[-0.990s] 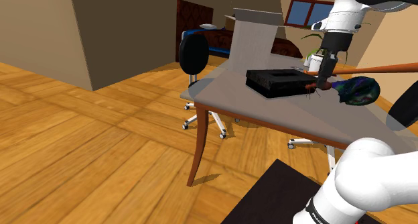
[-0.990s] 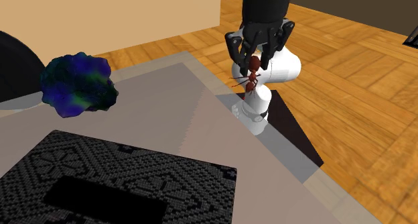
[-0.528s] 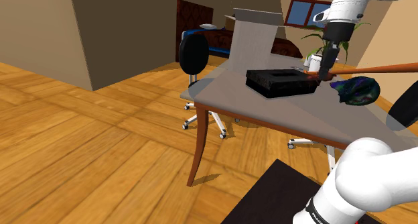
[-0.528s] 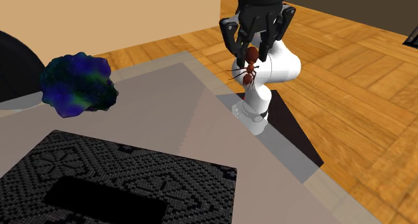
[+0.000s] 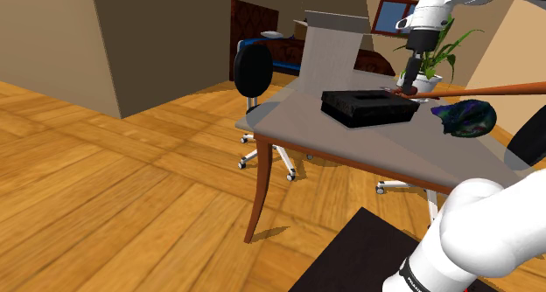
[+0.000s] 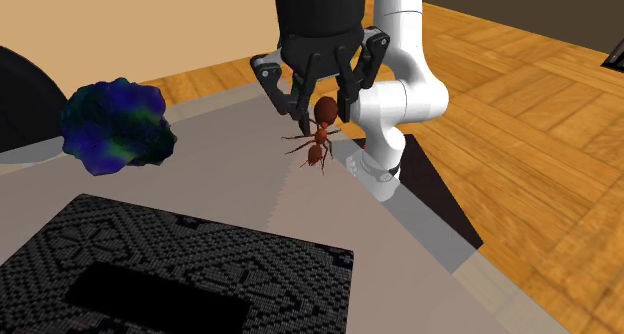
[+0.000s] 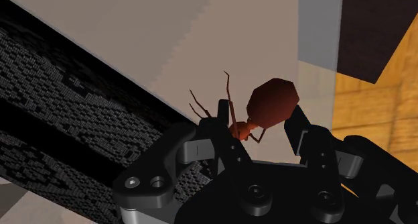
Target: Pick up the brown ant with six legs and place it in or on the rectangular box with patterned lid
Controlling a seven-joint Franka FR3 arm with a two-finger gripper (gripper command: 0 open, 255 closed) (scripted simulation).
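The all-black two-finger gripper (image 6: 318,104) is closed narrowly on the reddish-brown six-legged ant (image 6: 320,137), which we see hanging from its fingers clear of the pale grey worktop (image 6: 300,202). In the last second the arm (image 6: 402,42) has carried it away from the mottled blue-green lump (image 6: 115,125) toward the black rectangular box with the woven-patterned lid (image 6: 170,247). The ant seems just short of the lid's edge, though the angle leaves that unsure, so we judge the release still ahead.
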